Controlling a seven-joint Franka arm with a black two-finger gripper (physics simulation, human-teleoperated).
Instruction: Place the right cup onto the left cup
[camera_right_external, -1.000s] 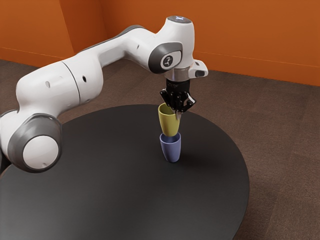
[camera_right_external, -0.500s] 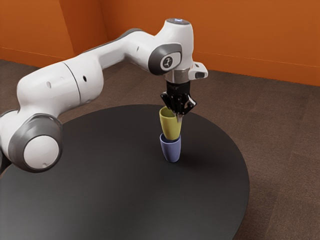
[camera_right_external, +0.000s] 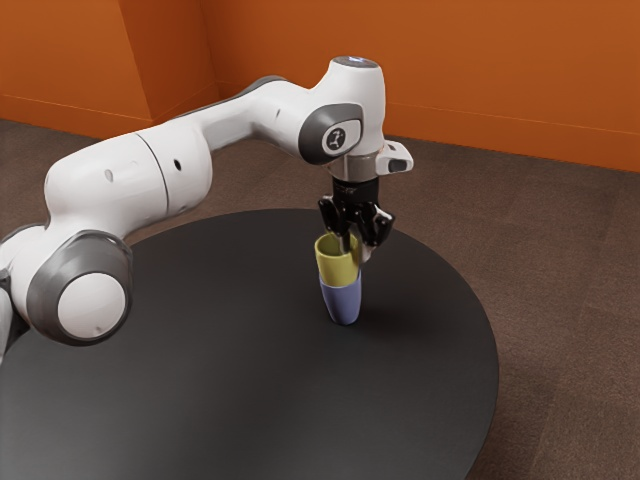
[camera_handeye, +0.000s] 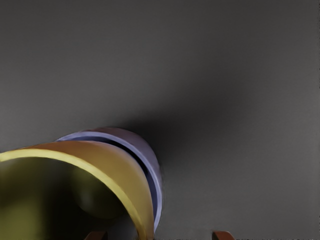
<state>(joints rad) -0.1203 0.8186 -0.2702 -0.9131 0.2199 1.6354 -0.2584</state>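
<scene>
Fingers (camera_right_external: 368, 250) stand parted and released at the rim of the yellow cup (camera_right_external: 336, 262), one on its inner side and one outside, with the wall between them and clear space beside it; the yellow cup sits nested in the blue cup (camera_right_external: 342, 302), its upper part above the lower one's rim, and the blue cup stands on the round black worktop (camera_right_external: 200, 380). Placing looks all but done, to my judgement; what remains is a clean withdrawal, and the danger lies there. Should the arm (camera_right_external: 175, 175) draw away sideways before the tips clear the rim, the inner finger would hook the wall and tip the yellow cup, or drag both cups over the worktop; a slanted rise could do the same, scraping the wall and lifting the cup out of its seat. Closing too soon would pinch the rim again; if the cups are wedged together, the blue one might come up as well. A dark crescent shows between the yellow wall and the blue rim; it may mean a slight lean, though the angle makes that hard to judge, and a poorly seated cup would shift at a light knock. Straight up, slowly, with the fingers kept wide, seems safest.
</scene>
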